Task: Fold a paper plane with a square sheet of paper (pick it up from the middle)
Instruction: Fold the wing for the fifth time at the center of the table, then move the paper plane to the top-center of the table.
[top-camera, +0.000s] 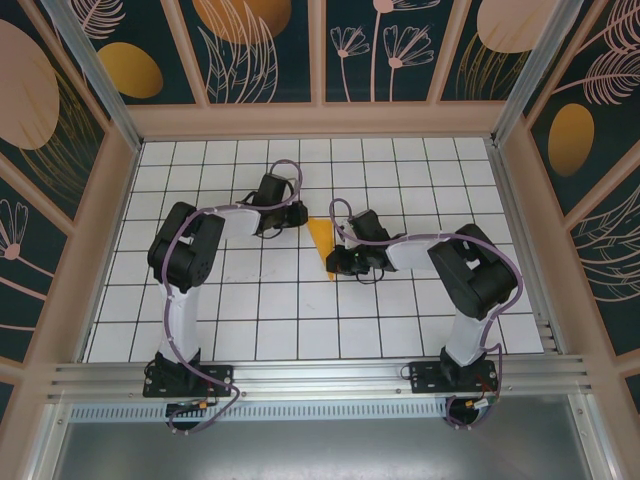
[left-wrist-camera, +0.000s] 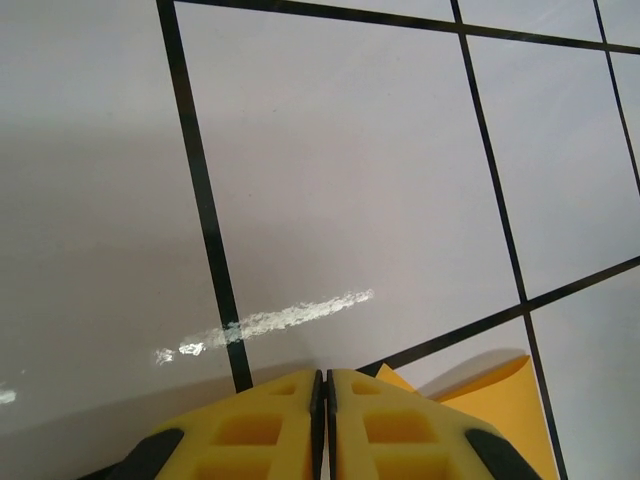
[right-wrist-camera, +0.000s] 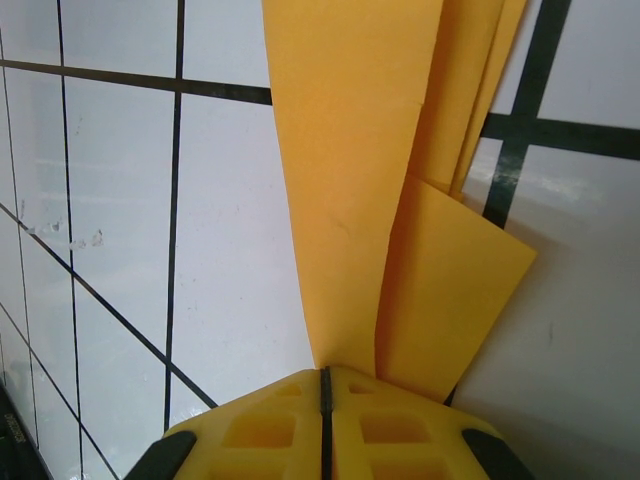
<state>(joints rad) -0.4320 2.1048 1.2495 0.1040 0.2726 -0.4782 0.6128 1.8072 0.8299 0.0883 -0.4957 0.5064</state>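
Fingers of the R gripper are pressing fully together, pinching the narrow end of the paper plane, w/ its layers fanning out ahead of the tips. L gripper fingers are slightly open, holding nothing; the plane's corner is poking out just right of them.

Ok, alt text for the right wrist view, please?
A folded orange-yellow paper plane runs from the top edge down to the shut yellow fingertips of the right gripper, one flap fanning out to the right. Beneath it is a white table with black grid lines.
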